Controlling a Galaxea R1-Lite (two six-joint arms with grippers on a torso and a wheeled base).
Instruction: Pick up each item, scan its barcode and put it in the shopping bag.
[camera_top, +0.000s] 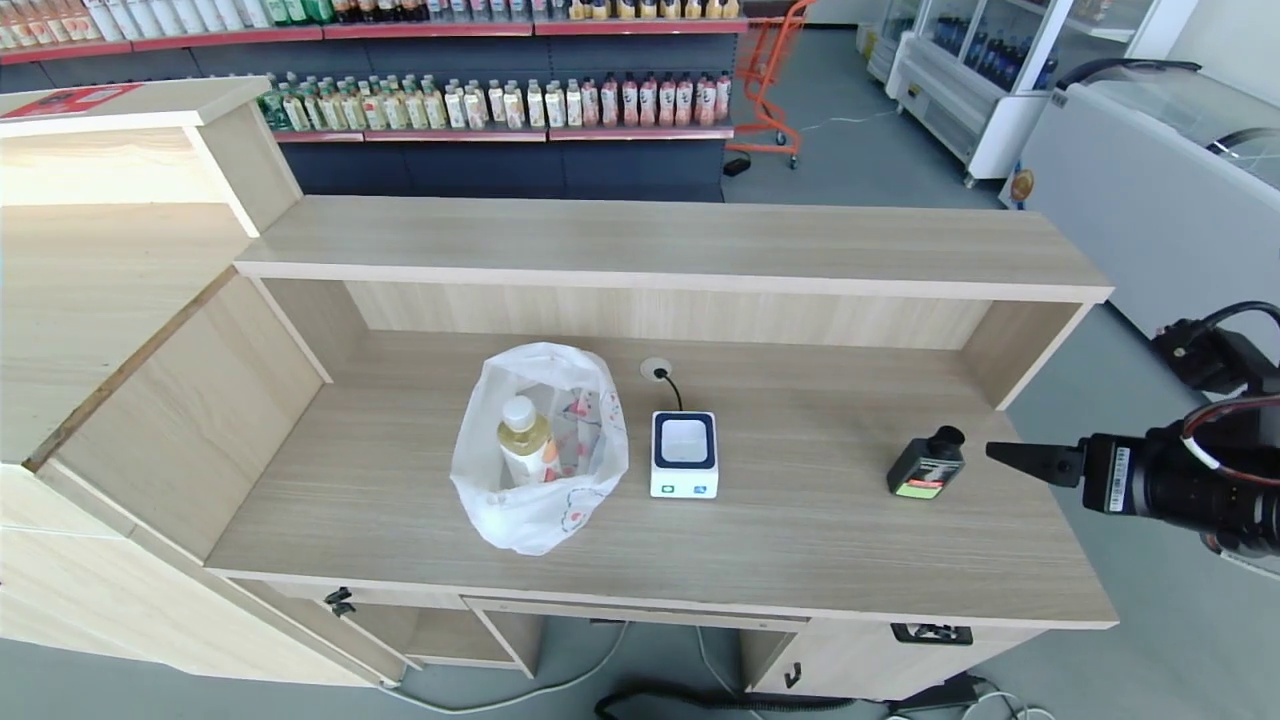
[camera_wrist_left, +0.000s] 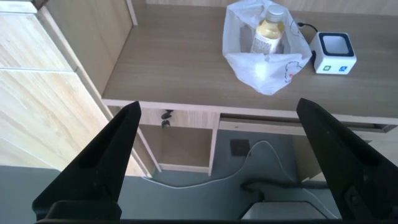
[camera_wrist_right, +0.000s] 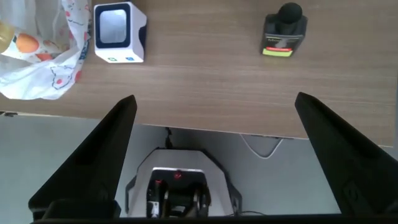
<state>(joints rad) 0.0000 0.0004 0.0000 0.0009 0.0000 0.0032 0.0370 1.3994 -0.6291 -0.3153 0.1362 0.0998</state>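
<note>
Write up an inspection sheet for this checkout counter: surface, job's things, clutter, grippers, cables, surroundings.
Surface: wooden counter with a raised back ledge.
Job's things: white shopping bag open, a pale bottle inside; scanner beside the bag; dark bottle alone on the counter's right part, not bagged.
Clutter: nothing seen.
Grippers: left gripper open, empty, off the counter's front edge; right gripper open, empty, apart from the dark bottle.
Cables: scanner cable runs to a hole in the counter; floor cables lie below.
Surroundings: drink shelves, freezers, orange cart.
</note>
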